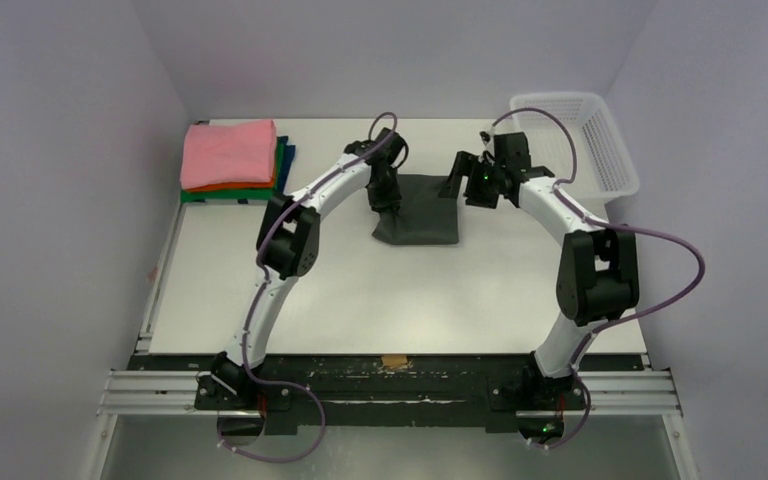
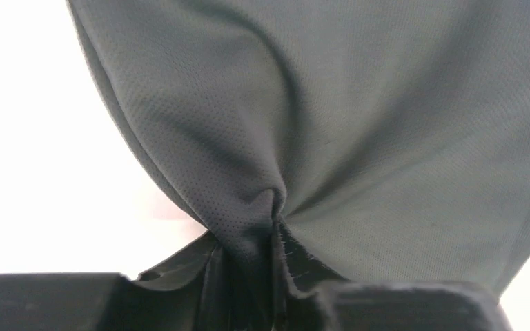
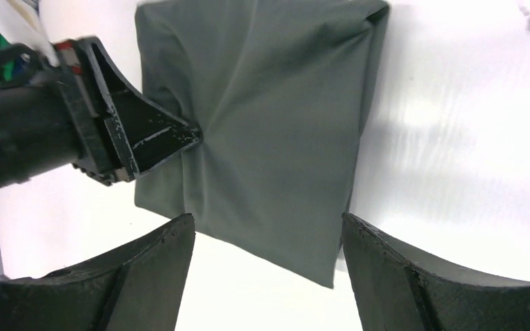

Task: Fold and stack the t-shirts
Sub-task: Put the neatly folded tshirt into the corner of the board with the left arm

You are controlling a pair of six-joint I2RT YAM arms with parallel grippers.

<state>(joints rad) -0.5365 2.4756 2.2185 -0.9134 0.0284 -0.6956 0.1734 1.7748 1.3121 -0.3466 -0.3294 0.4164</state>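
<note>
Fold looks done: your left end effector is clamped on the charcoal-grey cloth t-shirt, right end effector spread apart. Next, probably carry it to the pink-topped folded stack.

Left gripper pinched closed; right gripper spread wide; both arms extended.

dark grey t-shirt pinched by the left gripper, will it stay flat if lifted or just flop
Likely floppy: the dark charcoal-grey cloth t-shirt puckers into creases where the left gripper pinches it, so the fold would probably sag open. Probably light, since it looks like thin perforated knit. Pushed, it should bunch rather than slide whole.
</note>
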